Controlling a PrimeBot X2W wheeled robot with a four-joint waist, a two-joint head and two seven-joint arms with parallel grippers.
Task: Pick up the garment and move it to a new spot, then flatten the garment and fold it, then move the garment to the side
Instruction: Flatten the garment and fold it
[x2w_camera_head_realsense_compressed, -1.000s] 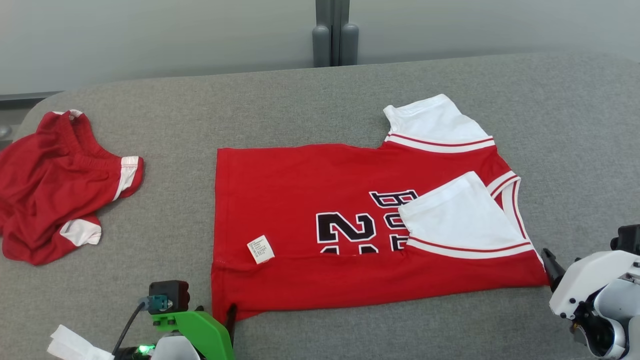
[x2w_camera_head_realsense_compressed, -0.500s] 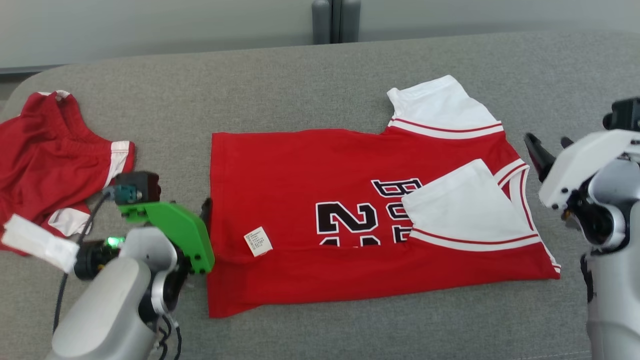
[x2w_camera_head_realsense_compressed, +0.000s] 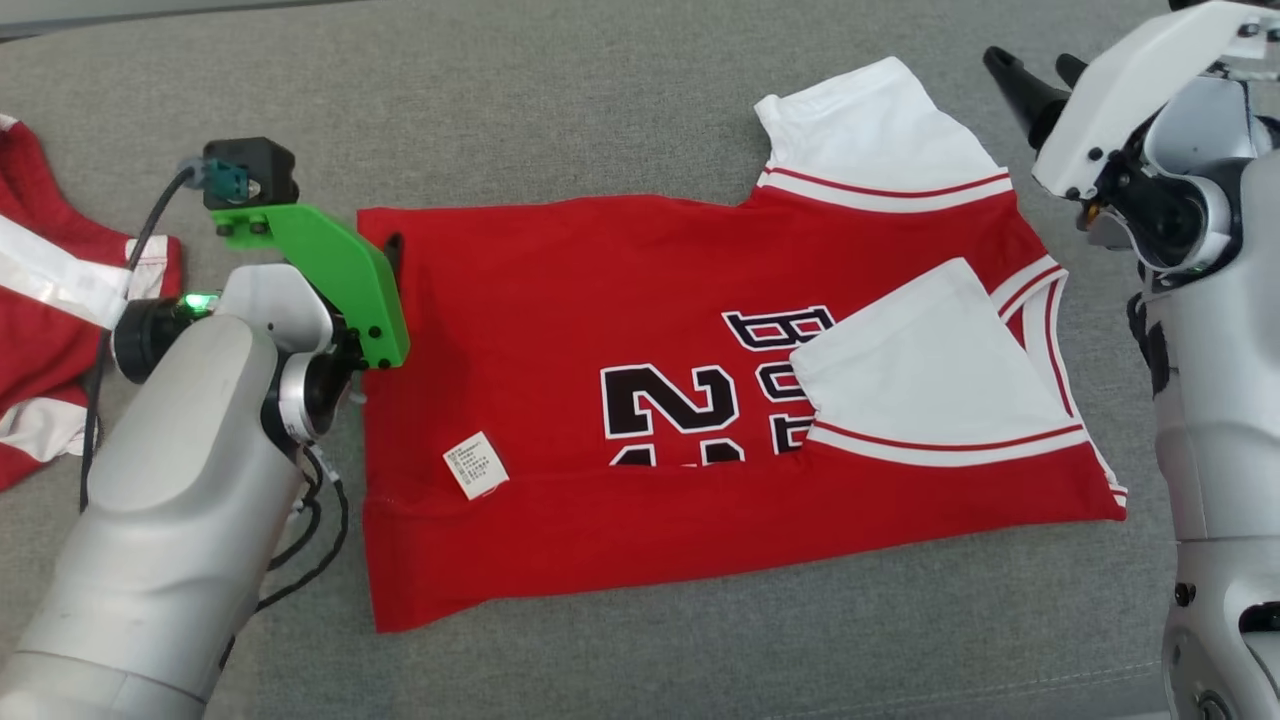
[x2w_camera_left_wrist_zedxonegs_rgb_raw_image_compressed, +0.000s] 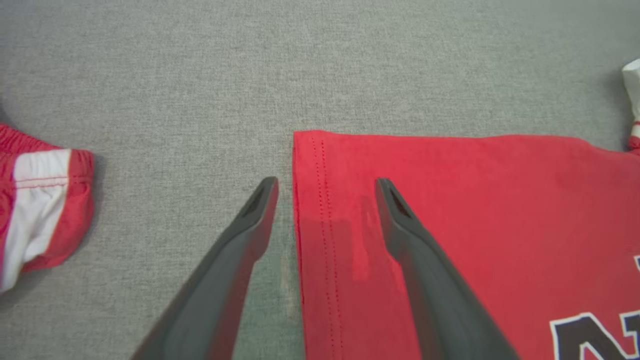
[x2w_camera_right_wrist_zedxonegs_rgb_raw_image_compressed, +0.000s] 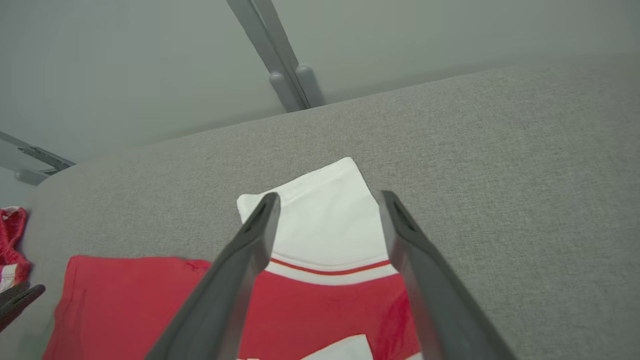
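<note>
Left gripper (x2w_camera_left_wrist_zedxonegs_rgb_raw_image_compressed: 326, 182) is standing with its fingers spread wide, one tip over the grey surface (x2w_camera_left_wrist_zedxonegs_rgb_raw_image_compressed: 200, 100) and the other over the red jersey (x2w_camera_head_realsense_compressed: 650, 300), so the jaws are straddling the hem just short of its far corner. Nothing is being held. Right gripper (x2w_camera_right_wrist_zedxonegs_rgb_raw_image_compressed: 330, 196) is likewise spread and empty, hovering above the far white sleeve (x2w_camera_right_wrist_zedxonegs_rgb_raw_image_compressed: 320, 220).

Change over the last second: both arms are now reaching for the far edge, where a second ago they were hovering at the near edge, left by the hem corner and right by the shoulder. My head camera is also pitching down, so the jersey's apparent shift is not its own movement.

Jersey is lying flat mid-surface, with the near strip turned up over the numbers, the near sleeve (x2w_camera_head_realsense_compressed: 920, 370) folded inward and the care label (x2w_camera_head_realsense_compressed: 476, 465) showing. Red shorts (x2w_camera_left_wrist_zedxonegs_rgb_raw_image_compressed: 45, 200) are lying well apart on my left.

Reading: the near-side fold is looking finished and released, and I am lining up for the far-side fold. Whether my left tips are touching cloth yet, I cannot tell from this angle.
</note>
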